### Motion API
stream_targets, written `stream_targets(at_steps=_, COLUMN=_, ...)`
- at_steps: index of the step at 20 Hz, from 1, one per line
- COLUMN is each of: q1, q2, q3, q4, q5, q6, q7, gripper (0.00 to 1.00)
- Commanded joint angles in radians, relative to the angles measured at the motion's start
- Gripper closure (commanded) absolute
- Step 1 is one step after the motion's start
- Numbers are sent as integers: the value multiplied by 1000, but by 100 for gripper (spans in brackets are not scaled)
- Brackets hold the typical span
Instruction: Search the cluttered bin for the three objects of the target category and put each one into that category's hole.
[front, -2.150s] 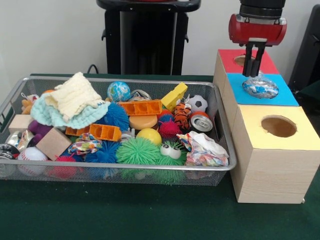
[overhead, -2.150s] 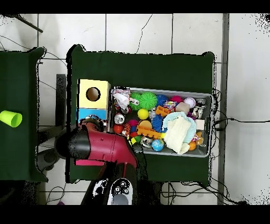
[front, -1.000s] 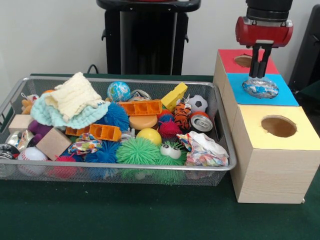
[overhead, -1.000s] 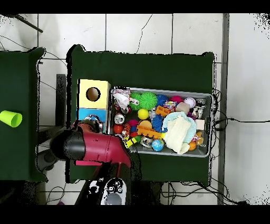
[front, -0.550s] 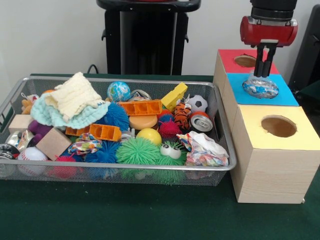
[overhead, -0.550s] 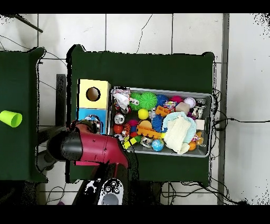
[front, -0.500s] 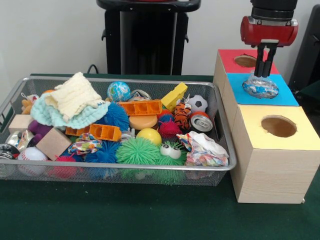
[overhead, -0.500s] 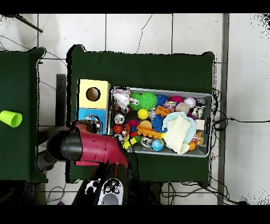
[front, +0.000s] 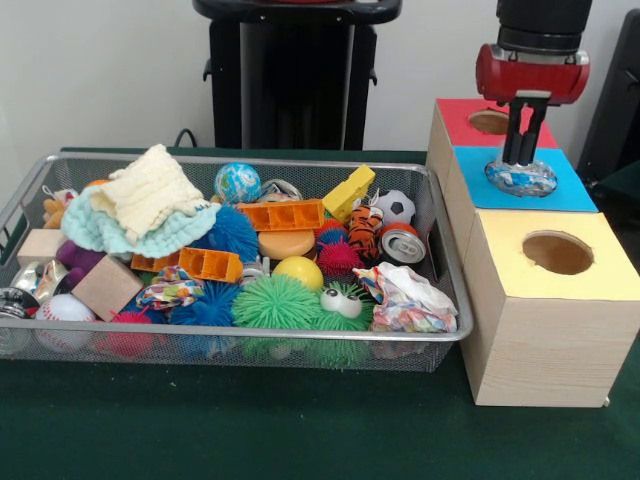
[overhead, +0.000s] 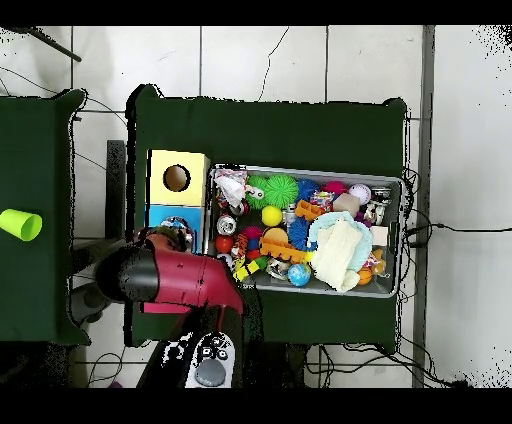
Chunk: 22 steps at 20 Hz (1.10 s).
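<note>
While the crumpled blue-and-white plastic wrapper (front: 521, 177) sits on the blue box's hole (front: 521, 180), right of the wire bin (front: 440, 240), it looks wedged, not dropped through. Jaws of the gripper (front: 521, 152) stand narrow just above it, holding nothing. It could spring back out or slide off if pushed off-centre. No writing on it is readable.

A bench (front: 250, 430) covered in dark green cloth carries a wire mesh bin (front: 440, 215) heaped with toys and, just beside it at one end, a wooden sorting box (front: 530, 330) with red, blue and yellow tops.
</note>
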Motion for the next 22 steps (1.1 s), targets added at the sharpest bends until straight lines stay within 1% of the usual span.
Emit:
stream_targets(at_steps=1, q1=-37, q2=51, q3=78, q4=27, q5=30, q6=-77, q7=237, gripper=100)
stream_targets(at_steps=9, q1=-58, q2=74, q3=96, q4=27, q5=26, q6=-99, q7=225, gripper=100)
stream_targets(at_steps=17, q1=-46, q2=107, q3=90, q4=17, q5=35, q6=-115, q7=241, gripper=100)
stream_targets(at_steps=22, q1=-36, q2=137, q3=80, q4=-7, q5=38, q6=-120, q7=244, gripper=100)
